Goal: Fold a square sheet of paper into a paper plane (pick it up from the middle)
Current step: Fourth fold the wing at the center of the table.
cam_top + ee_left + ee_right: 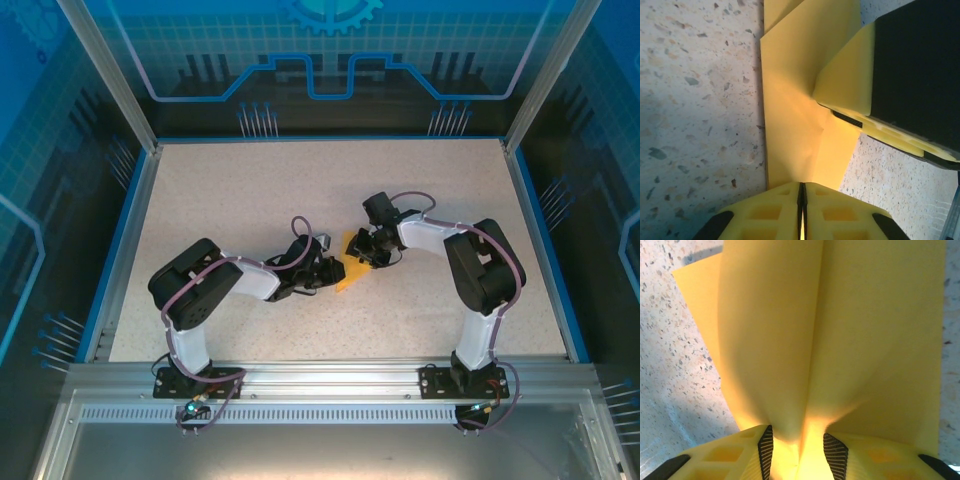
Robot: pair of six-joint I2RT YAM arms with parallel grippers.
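The orange-yellow sheet of paper lies mid-table between both grippers, folded into layers with a raised crease. I cannot tell whether it has a paper plane's shape. My left gripper is at its left edge. In the left wrist view that gripper is shut, with the paper running in between its fingers. One right fingertip rests on the sheet there. My right gripper comes in from the right. In the right wrist view it stands open around a loose upright fold of the paper.
The speckled white table has a blue raised rim on its left, right and far sides. Aluminium frame posts rise at the far corners. Both arm bases sit on the rail at the near edge.
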